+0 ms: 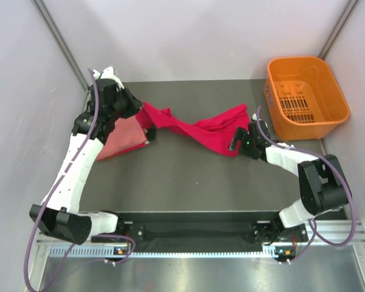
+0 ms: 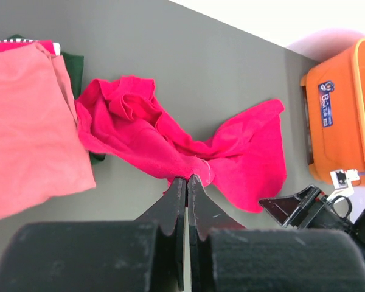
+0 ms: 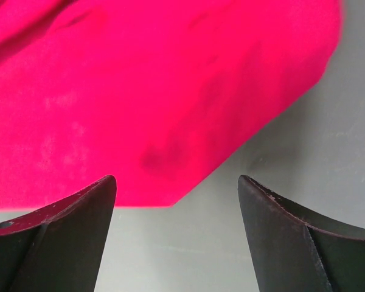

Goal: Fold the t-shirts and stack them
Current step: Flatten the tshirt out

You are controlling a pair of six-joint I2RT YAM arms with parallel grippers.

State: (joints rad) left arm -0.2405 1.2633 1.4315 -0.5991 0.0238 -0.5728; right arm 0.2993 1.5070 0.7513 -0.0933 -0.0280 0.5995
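The red shirt [image 1: 194, 131] lies crumpled on the tabletop [image 1: 188, 182], strung out between both arms. The left fingers [image 2: 177, 201] are pressed tight together with the shirt's near edge right at their tips; whether any cloth is caught between them cannot be told. The right fingers [image 3: 67, 225] are spread wide, a rounded corner of the shirt lying flat just ahead of them. The cloth looks light, limp and likely to bunch or sag, so the best hold is probably a firm pinch on that corner's edge. A pink shirt [image 2: 30, 121] lies left of the left fingers.
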